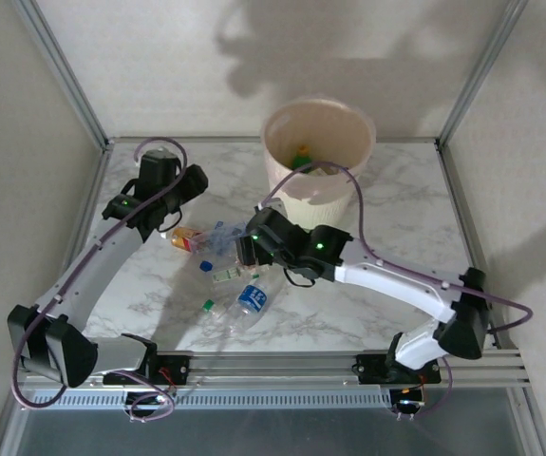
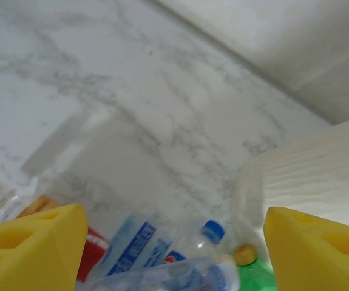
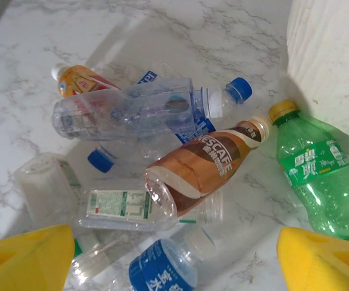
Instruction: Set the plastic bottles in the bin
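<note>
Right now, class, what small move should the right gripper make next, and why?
Probably lower the right gripper onto the brown Nescafe bottle. Its fingers stand wide open and hold nothing, that bottle lies on top of the other bottles just ahead of it, and the bin stands close beside for the drop.

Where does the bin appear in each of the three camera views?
Top external: the bin stands top centre.
Left wrist: bin wall at the right edge.
Right wrist: bin wall in the top right corner.
Shared landmark: the green bottle lying at its foot in both wrist views.
</note>
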